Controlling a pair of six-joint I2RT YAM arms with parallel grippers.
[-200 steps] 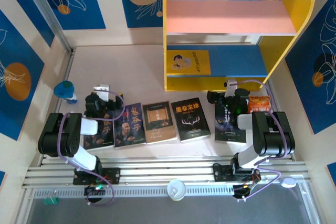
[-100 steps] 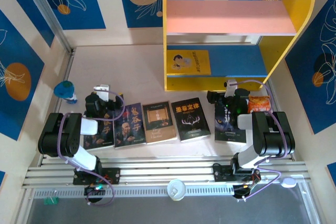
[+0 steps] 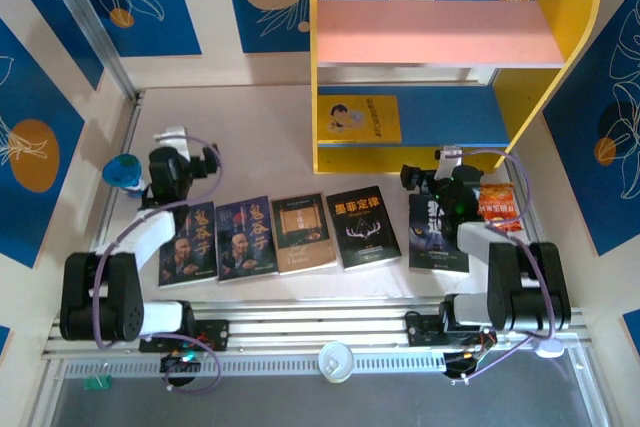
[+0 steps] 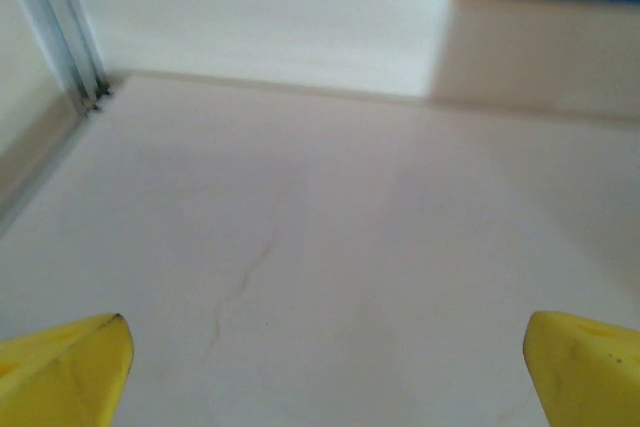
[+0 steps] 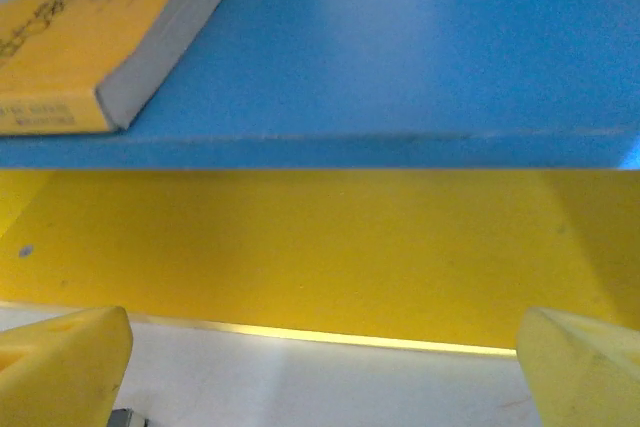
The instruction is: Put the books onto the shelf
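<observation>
Several dark books lie flat in a row near the front: two with a bearded man (image 3: 190, 244) (image 3: 246, 238), a brown one (image 3: 303, 232), a black one with antlers (image 3: 362, 227) and a wolf-face one (image 3: 436, 237). The shelf stands at the far right, with a pink upper board (image 3: 430, 32) and a blue lower board (image 3: 455, 112) (image 5: 420, 37). My left gripper (image 3: 178, 165) (image 4: 324, 332) hovers open over bare table beyond the leftmost book. My right gripper (image 3: 434, 177) (image 5: 323, 327) is open just past the wolf book's far edge, facing the shelf's yellow base strip (image 5: 330, 247). Neither gripper holds anything.
A yellow-covered book (image 3: 358, 119) (image 5: 90, 27) lies on the left of the blue board. An orange snack packet (image 3: 497, 202) sits right of the wolf book. A small blue and white object (image 3: 125, 172) stands left of my left gripper. Walls enclose the table's back and sides.
My left arm has stretched forward and to the left, carrying its gripper off the leftmost book to the table beyond. The right gripper has edged towards the shelf. Both stay open.
</observation>
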